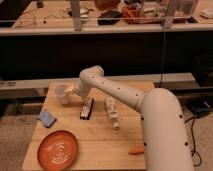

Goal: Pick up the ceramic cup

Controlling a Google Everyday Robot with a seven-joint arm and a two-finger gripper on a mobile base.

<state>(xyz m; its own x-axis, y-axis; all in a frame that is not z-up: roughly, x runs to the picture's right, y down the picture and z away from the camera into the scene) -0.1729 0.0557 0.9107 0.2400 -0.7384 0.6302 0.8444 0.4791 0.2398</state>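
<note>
- Bearing everything, the wooden table (pixel 100 145) lies under the robot arm (pixel 150 110).
- Orange plate (pixel 57 148): front-left corner.
- Ceramic cup (pixel 61 93): back-left, near the edge.
- Hand (pixel 71 91): just beside the cup's right side; whether it grips, I cannot tell.

You have the ceramic cup (pixel 62 93) at the table's (pixel 100 142) back left, with the gripper (pixel 71 91) just to its right. Nearer you and further right lie a bar (pixel 86 108) and a tube (pixel 112 111) — side by side. The plate (pixel 58 149) sits front left, with a pad (pixel 46 118) behind it.
</note>
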